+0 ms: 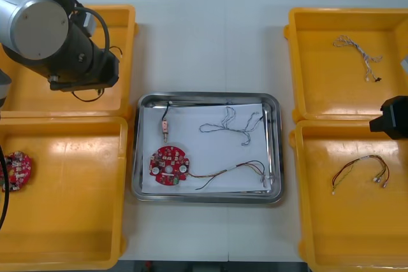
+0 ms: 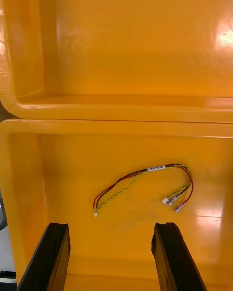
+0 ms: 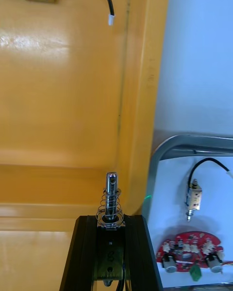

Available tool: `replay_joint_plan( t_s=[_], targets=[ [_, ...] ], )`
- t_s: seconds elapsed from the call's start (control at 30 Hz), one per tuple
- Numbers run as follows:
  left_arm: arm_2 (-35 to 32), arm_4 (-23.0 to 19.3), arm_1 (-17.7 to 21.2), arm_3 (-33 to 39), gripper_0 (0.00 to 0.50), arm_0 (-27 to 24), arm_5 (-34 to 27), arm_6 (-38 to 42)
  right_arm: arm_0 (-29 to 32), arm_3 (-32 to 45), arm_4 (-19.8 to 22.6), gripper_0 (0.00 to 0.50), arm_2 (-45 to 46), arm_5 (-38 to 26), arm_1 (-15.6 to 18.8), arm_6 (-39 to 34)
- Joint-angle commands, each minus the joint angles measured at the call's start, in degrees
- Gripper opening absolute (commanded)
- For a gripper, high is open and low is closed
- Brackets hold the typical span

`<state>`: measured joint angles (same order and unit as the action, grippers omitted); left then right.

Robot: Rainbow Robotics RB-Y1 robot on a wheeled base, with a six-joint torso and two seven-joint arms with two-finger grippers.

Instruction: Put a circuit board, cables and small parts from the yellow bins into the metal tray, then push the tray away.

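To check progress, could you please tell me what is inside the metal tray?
Metal tray, white inside: a red circuit board, a blue and white cable, a red and yellow cable, a small metal part with black cable. Whatever lies beneath the board is covered.

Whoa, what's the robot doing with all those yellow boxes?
It is filling the metal tray. The left pincer is shut on a small metal part with a spring, over the left yellow bins, right beside the tray. The right pincer hangs open above a red and yellow cable in the near right bin. The tray already holds a red circuit board and a twisted blue and white cable.
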<state>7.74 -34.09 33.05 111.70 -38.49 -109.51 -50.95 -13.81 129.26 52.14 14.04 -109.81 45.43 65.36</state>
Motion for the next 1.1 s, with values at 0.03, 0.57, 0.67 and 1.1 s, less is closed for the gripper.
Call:
replay_joint_plan(
  t_s=[0.03,0.57,0.67,1.1],
  targets=[
    [5.0,-0.5,2.2,4.1,0.0,-2.9,-0.5,7.4,1.9,1.8,-1.6,0.5,2.3,-0.2,3.0,-2.0],
    [20.5,2.0,1.0,7.2,0.0,-4.3,6.2,17.1,6.3,1.8,-4.7,0.5,4.4,-0.2,3.0,-0.4],
    [22.7,3.2,0.8,7.0,0.0,-4.3,8.1,17.8,6.3,1.3,-4.9,0.5,4.7,-0.2,2.6,-0.1],
    [30.8,5.9,-0.1,4.8,0.0,-5.6,13.5,20.9,6.3,0.1,-5.7,0.5,5.6,-0.2,0.2,1.4]
  ],
)
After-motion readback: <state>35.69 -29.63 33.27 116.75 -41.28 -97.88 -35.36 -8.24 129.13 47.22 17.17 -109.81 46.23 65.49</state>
